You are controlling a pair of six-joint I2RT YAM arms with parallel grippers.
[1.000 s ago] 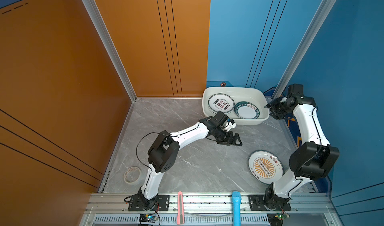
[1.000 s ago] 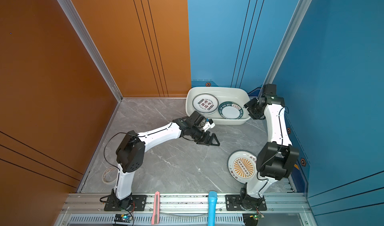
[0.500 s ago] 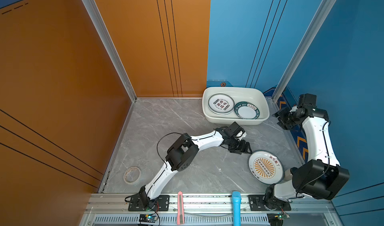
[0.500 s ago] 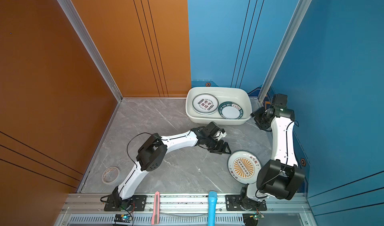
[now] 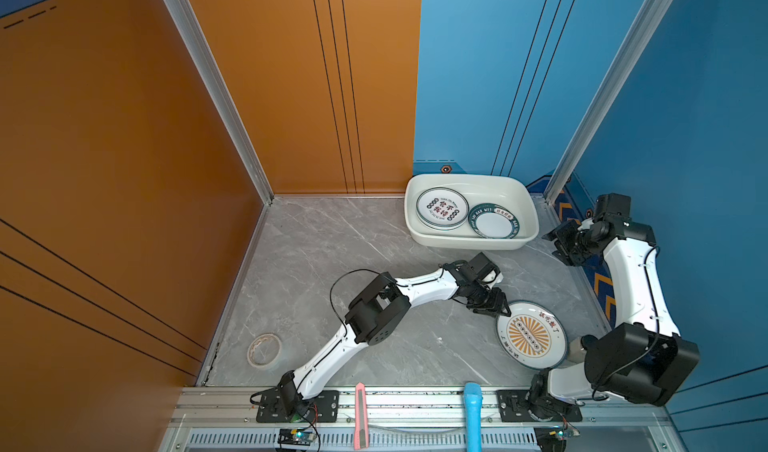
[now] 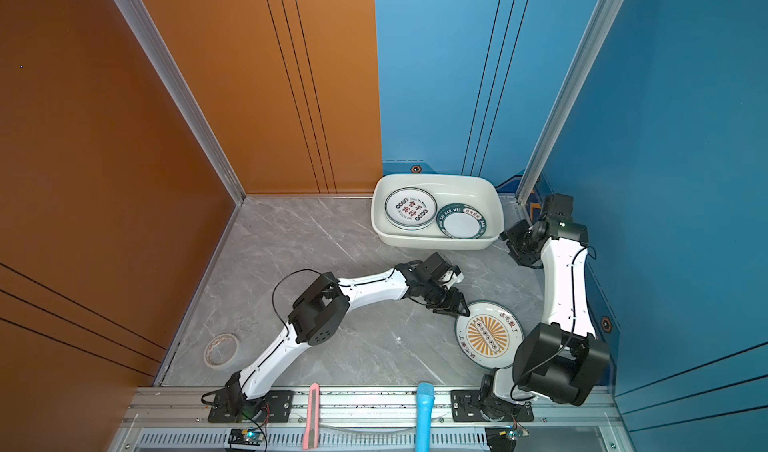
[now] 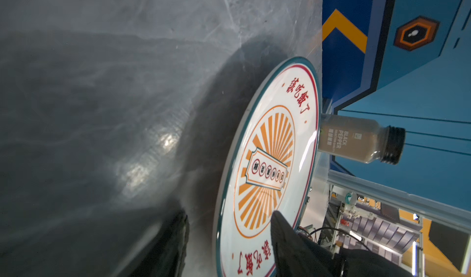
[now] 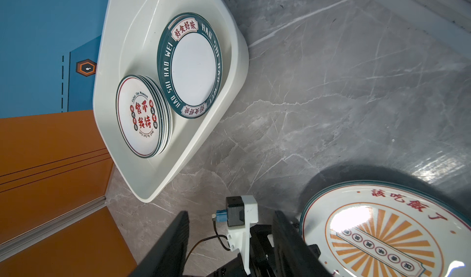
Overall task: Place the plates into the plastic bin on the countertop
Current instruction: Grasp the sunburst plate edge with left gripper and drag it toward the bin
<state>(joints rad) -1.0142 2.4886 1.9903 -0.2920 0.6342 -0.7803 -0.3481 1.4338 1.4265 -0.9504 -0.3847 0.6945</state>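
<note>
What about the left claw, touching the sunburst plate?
Cannot tell. In the left wrist view the left gripper straddles the rim of the sunburst plate; neither contact nor gap shows plainly.

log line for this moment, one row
left gripper open astride sunburst plate rim | right gripper open, empty, beside plastic bin | other plates in bin

The sunburst plate (image 7: pixel 267 161) is cut off by the left wrist view's edge, and its rim apparently hides the base of the pepper bottle (image 7: pixel 356 140).
</note>
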